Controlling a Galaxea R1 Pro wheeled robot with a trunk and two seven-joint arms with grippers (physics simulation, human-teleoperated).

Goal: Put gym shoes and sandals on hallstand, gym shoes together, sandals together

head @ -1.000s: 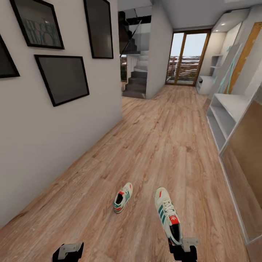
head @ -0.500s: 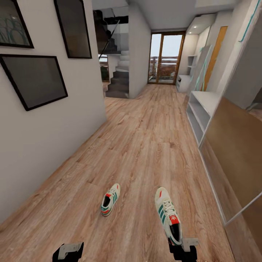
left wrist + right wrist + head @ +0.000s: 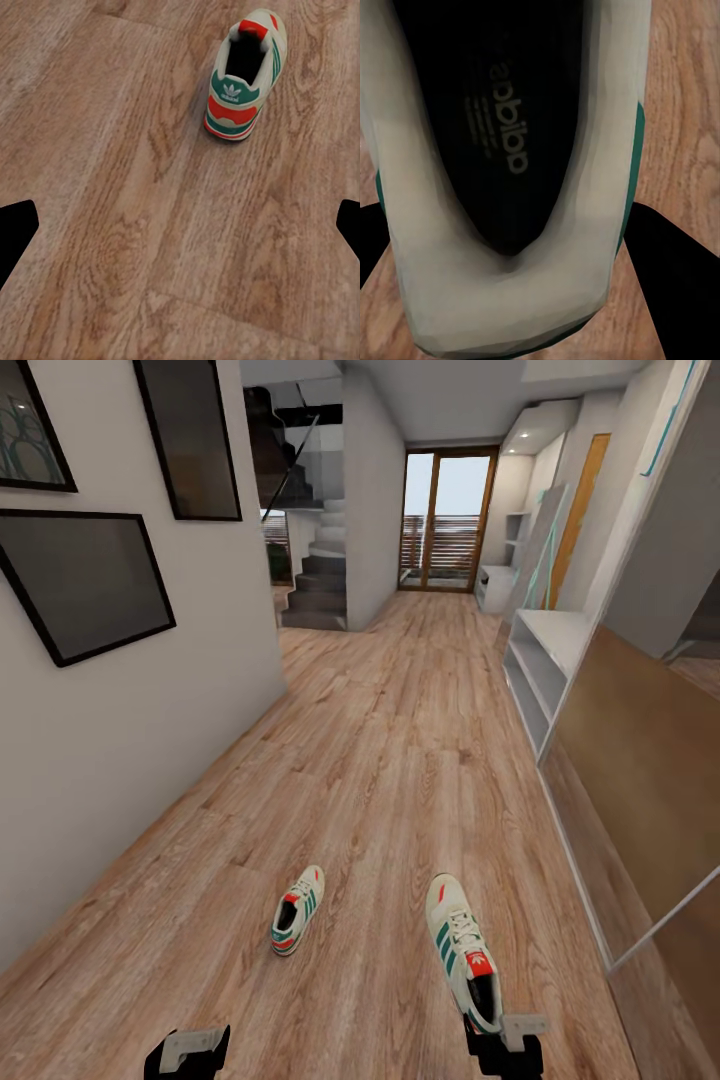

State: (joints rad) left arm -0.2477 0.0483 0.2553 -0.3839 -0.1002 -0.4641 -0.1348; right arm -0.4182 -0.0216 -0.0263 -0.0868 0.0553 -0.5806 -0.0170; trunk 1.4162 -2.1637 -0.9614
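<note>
Right pincer (image 3: 497, 1043) pinches one sneaker (image 3: 461, 949) by its heel; left pincer (image 3: 187, 1052) spread, empty above wood floor (image 3: 400, 780); other sneaker (image 3: 297, 909) lies nearby.

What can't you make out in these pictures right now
- Right gripper fingertips: head view, hidden behind the held gym shoe; the picture's bottom edge cuts off the arm.
- Held shoe's toe: right wrist view, cut off by the edge.
- Hallstand lower shelves: head view, too oblique and small to show contents.

corridor floor (image 3: 420, 760): wood-plank laminate, grained, faint sheen
gym shoes (image 3: 297, 911) (image 3: 462, 952): cream leather-like uppers, matt; green stripes; cloth laces
held shoe's insole (image 3: 499, 120): dark, matt, printed
hallstand (image 3: 545, 660): white, smooth, matt
fingers (image 3: 15, 229): black, matt
</note>
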